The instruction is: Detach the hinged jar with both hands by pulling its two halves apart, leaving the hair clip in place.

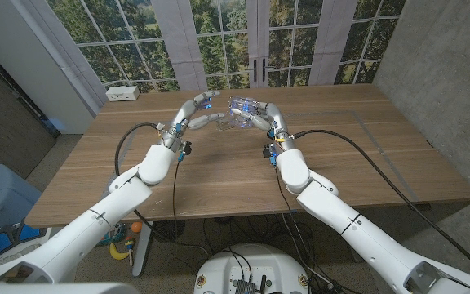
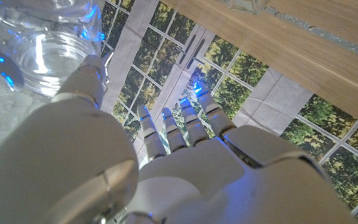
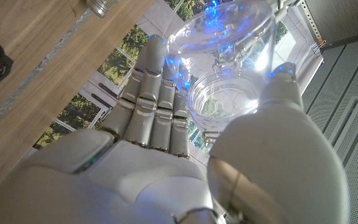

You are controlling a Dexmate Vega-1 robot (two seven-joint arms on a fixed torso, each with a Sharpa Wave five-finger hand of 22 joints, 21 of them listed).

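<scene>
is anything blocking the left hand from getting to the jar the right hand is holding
Nothing visible. The right hand holds the clear jar above the table, and the left hand reaches toward it from beside, with only open air between them.

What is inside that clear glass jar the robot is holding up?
The jar looks empty: light and window show through its glass. The right robot hand covers part of its wall, hiding anything there.

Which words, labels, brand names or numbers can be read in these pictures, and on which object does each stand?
None can be read.
The clear jar held in the right hand bears no visible label.
The white box at the table's far corner is too small to show any print.
</scene>
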